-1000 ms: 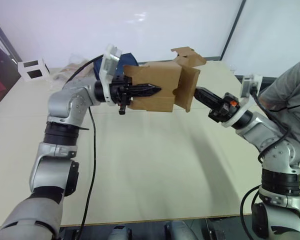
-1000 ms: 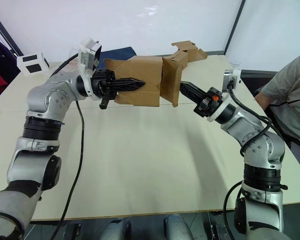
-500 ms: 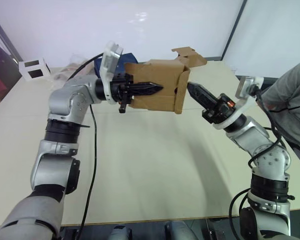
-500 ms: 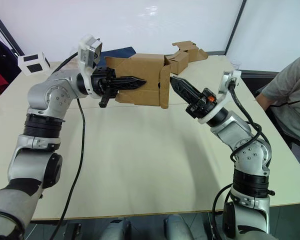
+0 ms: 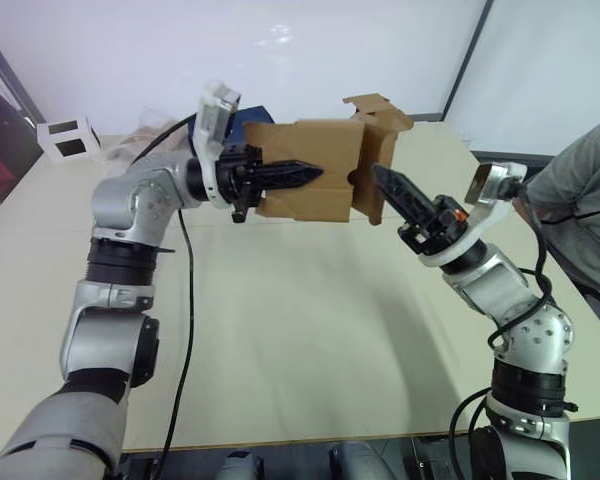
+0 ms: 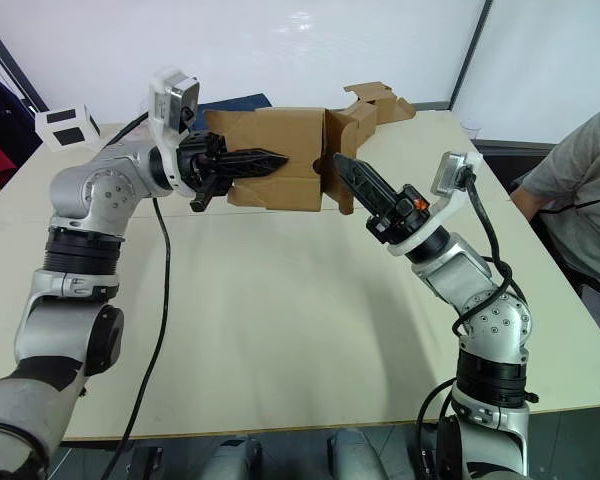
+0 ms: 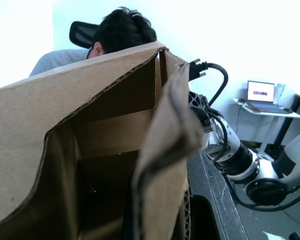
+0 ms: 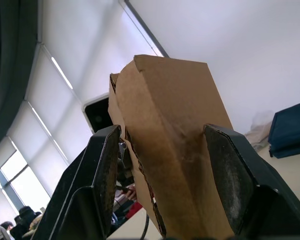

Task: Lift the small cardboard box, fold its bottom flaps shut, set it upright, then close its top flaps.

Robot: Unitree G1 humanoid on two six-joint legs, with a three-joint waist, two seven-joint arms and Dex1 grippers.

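small cardboard box [image 5: 315, 170], plain brown and rectangular, is held up in the air above the pale beige table [image 5: 300, 330], lying on its side. it's pinched by the left gripper [image 5: 305, 176], whose black fingers are clamped on the box's near wall, one finger laid flat along the outside face. in the left wrist view the open inside of the box is seen, with a flap edge [image 7: 165, 150] right in front of the camera.

the right gripper [image 6: 342, 166] is seen just beside the box's right end, next to the folded flap [image 5: 368, 195] there; touching or not can't really be told. its fingers are spread apart, with the box framed between them in the right wrist view.

behind the box, a smaller brown cardboard piece [image 6: 375, 103] is sat at the far table edge. a white cube with black squares [image 6: 66, 126] is parked at the far left corner, and a person in a grey shirt [image 6: 580, 190] is seen at the right.
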